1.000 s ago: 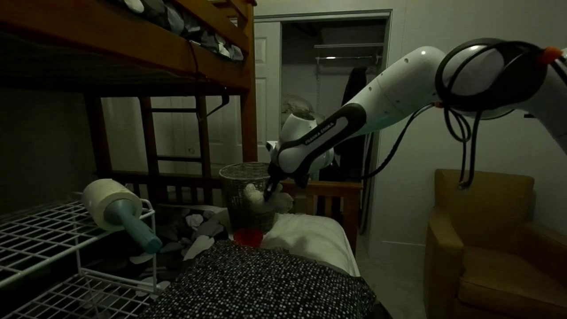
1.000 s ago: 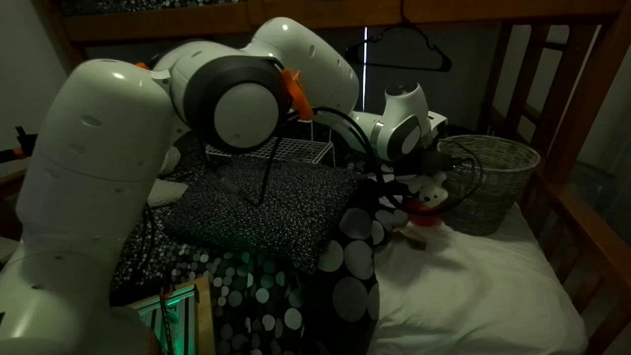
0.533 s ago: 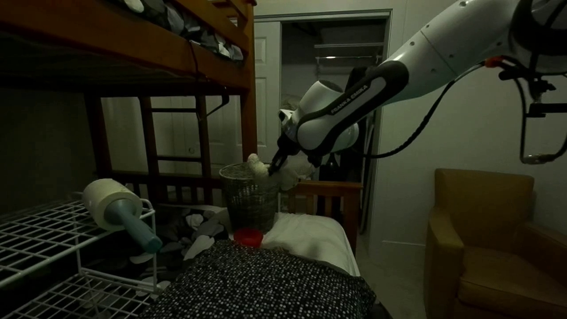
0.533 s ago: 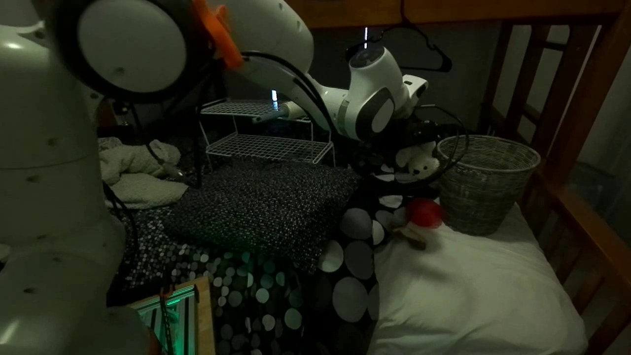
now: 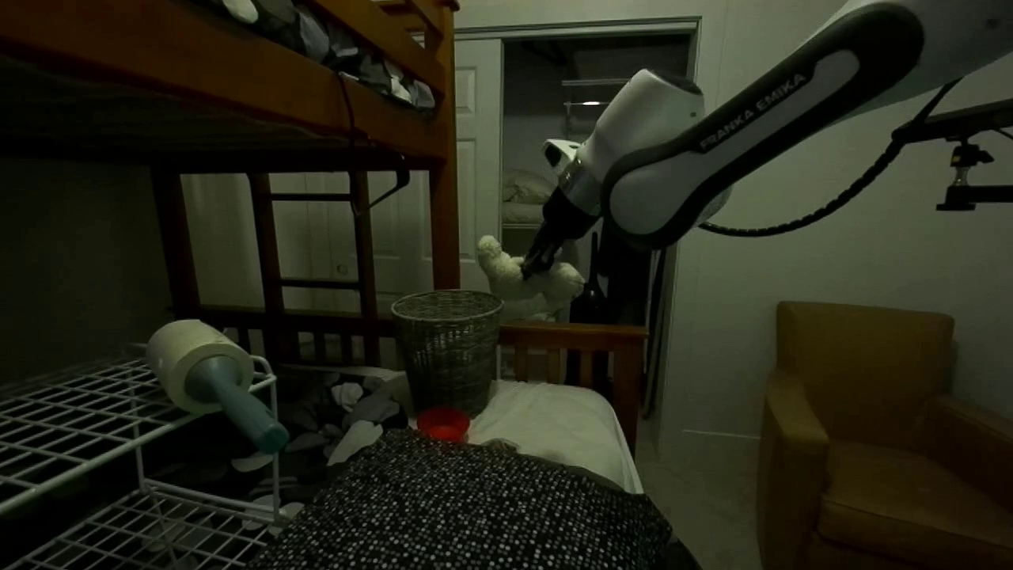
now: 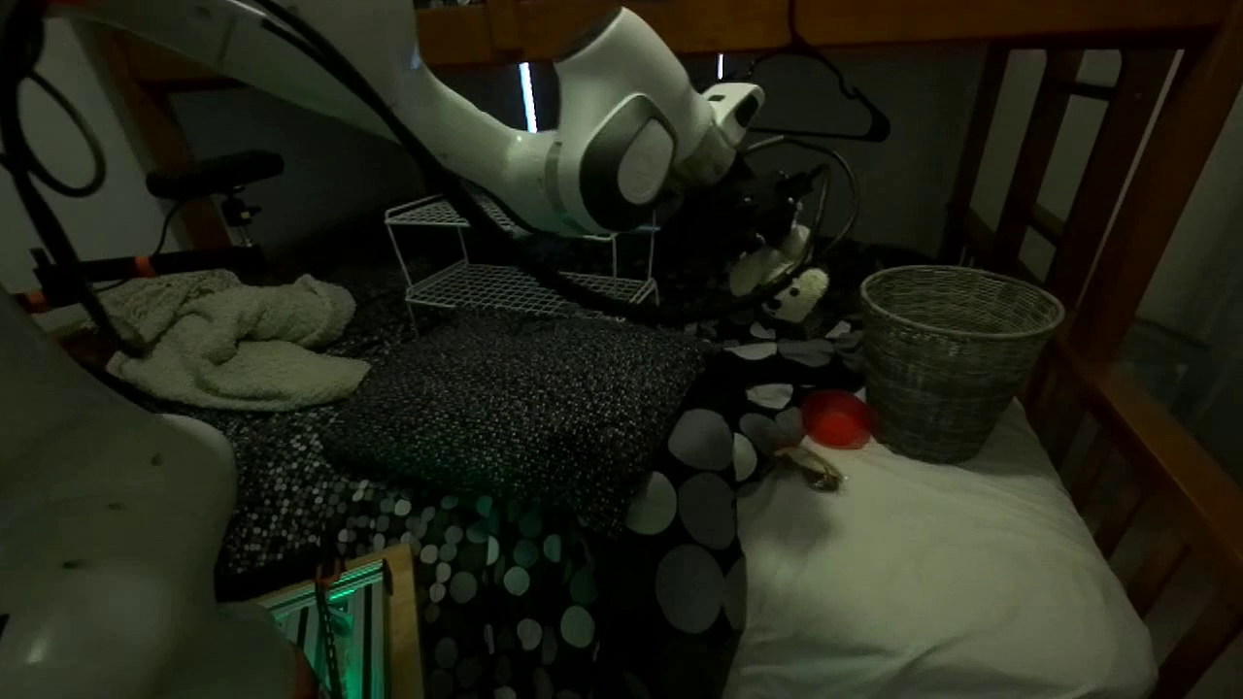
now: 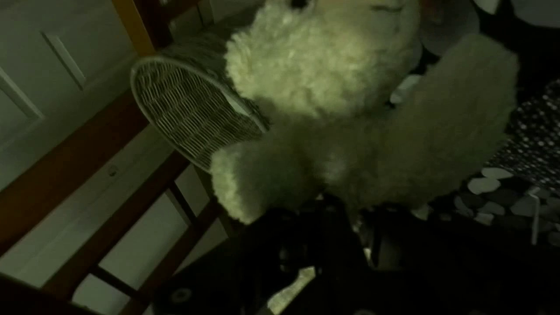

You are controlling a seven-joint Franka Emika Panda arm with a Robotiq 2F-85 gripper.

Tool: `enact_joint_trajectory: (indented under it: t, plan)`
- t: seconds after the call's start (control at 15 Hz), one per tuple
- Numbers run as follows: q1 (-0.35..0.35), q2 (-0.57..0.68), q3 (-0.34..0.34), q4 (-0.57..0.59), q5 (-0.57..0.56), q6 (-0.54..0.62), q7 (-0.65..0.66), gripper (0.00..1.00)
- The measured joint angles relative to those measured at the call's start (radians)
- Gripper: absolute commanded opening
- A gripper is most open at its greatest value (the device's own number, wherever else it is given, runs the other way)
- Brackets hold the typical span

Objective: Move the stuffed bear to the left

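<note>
In a dim bedroom (image 5: 791, 277), the pincer (image 5: 532, 271) held the cream stuffed bear (image 7: 341, 131) clamped above the surface (image 6: 704, 510), near the woven bin (image 6: 957, 388). Grasp and lift looked done; setting it down leftward apparently remained.

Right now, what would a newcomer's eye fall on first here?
Probably the pale, fluffy stuffed bear, held aloft in the gripper and looming large in the upper middle of the wrist view. Next, the red bowl beside the woven basket in both exterior views, vivid in such dim light.
</note>
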Motion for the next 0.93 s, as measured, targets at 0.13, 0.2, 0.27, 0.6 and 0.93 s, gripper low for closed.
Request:
enact_joint_trajectory:
  t: [0.13, 0.2, 0.27, 0.6, 0.93]
  plan:
    - [0.127, -0.078, -0.044, -0.073, 0.166, 0.042, -0.162, 0.03]
    - [0.205, -0.102, -0.081, -0.094, 0.244, 0.060, -0.238, 0.03]
    - [0.284, -0.118, -0.123, -0.107, 0.313, 0.079, -0.313, 0.03]
    - [0.376, -0.122, -0.176, -0.110, 0.390, 0.098, -0.403, 0.03]
    - [0.566, -0.030, -0.236, -0.016, 0.483, 0.165, -0.526, 0.03]
